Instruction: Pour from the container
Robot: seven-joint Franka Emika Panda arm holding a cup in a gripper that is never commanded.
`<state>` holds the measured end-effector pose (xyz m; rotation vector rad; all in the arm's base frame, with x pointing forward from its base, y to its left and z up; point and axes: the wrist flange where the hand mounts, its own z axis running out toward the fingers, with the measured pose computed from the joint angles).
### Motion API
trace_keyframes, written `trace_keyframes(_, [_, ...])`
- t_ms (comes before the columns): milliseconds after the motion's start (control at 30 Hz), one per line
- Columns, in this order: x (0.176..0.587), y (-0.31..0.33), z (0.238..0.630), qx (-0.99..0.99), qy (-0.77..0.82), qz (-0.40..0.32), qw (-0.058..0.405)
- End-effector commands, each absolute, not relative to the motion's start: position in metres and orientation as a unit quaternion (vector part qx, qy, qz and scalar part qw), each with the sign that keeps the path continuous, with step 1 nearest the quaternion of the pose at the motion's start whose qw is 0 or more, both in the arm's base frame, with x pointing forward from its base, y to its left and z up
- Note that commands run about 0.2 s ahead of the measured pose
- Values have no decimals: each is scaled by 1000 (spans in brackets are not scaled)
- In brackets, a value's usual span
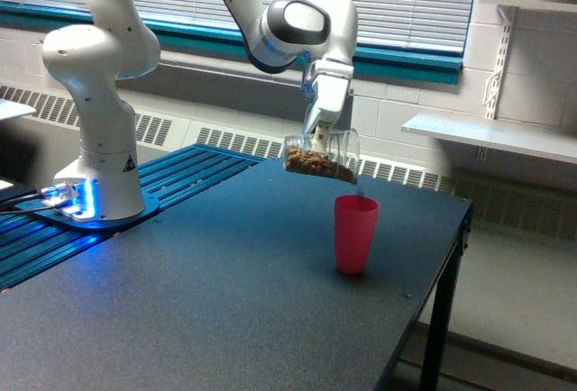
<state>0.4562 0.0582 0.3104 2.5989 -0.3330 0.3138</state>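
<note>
Near the frame's centre, the jaws of the gripper [317, 141] clamp the container [321, 157], tipped mouth-down toward the pink cup [355, 233] on the tabletop [180, 301] so granules can spill in.

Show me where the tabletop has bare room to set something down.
Bare table spans from the robot base to the pink cup, plus the near edge. Crowded only above the cup, where the gripper tilts the container.

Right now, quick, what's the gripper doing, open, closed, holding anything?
Gripper: closed on the small clear see-through cup of brown granules, tipped on its side above the pink plastic cup.
</note>
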Motion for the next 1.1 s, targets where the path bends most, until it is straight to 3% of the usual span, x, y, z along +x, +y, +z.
trace_keyframes(33, [457, 62, 313, 952, -112, 116, 261])
trace_keyframes(1100, [457, 68, 317, 945, -98, 101, 297])
